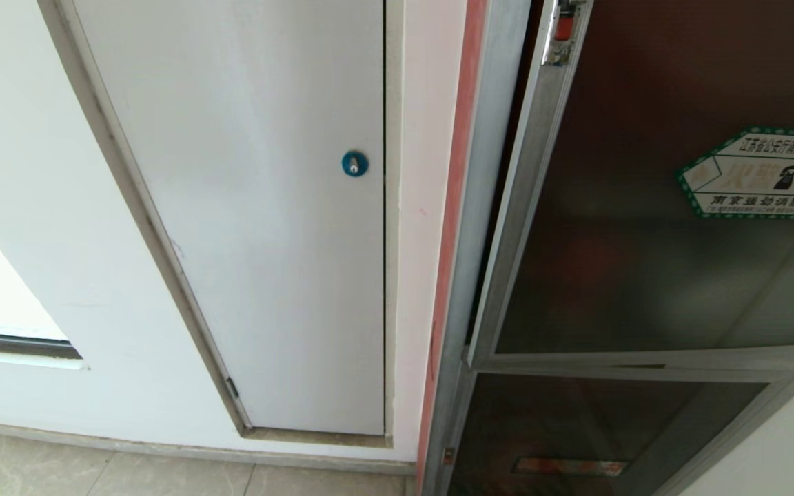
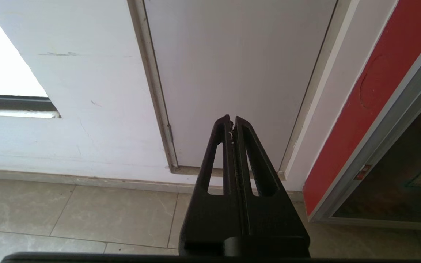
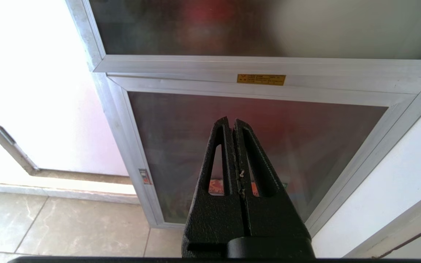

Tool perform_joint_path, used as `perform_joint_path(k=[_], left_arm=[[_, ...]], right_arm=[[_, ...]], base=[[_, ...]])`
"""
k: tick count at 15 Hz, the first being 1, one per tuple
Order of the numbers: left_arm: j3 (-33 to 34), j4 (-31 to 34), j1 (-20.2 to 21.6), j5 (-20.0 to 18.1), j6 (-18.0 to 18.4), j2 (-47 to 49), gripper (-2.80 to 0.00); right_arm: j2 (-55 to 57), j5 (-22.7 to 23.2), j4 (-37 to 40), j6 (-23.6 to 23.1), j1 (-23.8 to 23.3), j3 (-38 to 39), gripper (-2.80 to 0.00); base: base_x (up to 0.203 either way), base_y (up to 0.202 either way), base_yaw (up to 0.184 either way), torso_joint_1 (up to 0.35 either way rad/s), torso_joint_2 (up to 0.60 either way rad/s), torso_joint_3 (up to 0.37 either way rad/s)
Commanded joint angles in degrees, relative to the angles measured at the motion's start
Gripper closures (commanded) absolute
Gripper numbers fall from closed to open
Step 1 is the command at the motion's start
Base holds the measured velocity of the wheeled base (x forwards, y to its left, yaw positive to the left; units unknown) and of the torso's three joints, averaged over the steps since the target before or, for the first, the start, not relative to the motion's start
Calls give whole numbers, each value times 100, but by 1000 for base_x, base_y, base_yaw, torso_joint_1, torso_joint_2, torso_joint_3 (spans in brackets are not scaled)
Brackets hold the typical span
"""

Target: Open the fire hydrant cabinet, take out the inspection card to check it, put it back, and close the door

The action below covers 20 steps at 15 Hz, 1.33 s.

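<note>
Right gripper (image 3: 232, 126): closed, empty, short of lower glass panel (image 3: 254, 146). Left gripper (image 2: 231, 122): closed, empty, facing white panel (image 2: 239, 73). Door (image 1: 645, 207) at 3 o'clock in head view, slightly ajar. Step in hand: opening. Next: hook door edge near red latch (image 1: 564, 27), swing outward. Inspection card not visible.

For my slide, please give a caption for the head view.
Tinted glass door with hexagonal sticker stands slightly ajar beside a white panel.

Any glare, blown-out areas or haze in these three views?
Head view: window at the left edge blown out white, the door glass murky with a dim red reflection. Left wrist view: window blown out white. Right wrist view: wall overexposed, lower glass panel hazy.
</note>
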Motion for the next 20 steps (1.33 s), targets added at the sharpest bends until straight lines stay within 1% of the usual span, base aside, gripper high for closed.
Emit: perform_joint_path(k=[1,11,14,15,16,18,20], left_arm=[[1,6,0,-1,-2,7,0],[-46,6,0,7,46,7,0],[-414,62,0,-69,35,13,0],[-537,71,0,-153,34,86,0],[-644,69,0,-279,26,232,0],[-865,56,0,-411,14,652,0],[-1234,34,-34,-559,-36,1271,0]], right_arm=[[-2,-3,0,-2,-2,2,0],[-8,-3,0,-2,5,2,0],[-6,-3,0,-2,0,2,0],[1,-3,0,-2,-2,2,0],[0,-3,0,-2,5,2,0],[1,-3,0,-2,-2,2,0],[-8,-3,0,-2,-2,-4,0]], base=[[0,0,0,0,0,0],[0,0,0,0,0,0],[0,0,0,0,0,0],[0,0,0,0,0,0],[0,0,0,0,0,0],[0,0,0,0,0,0],[0,0,0,0,0,0]])
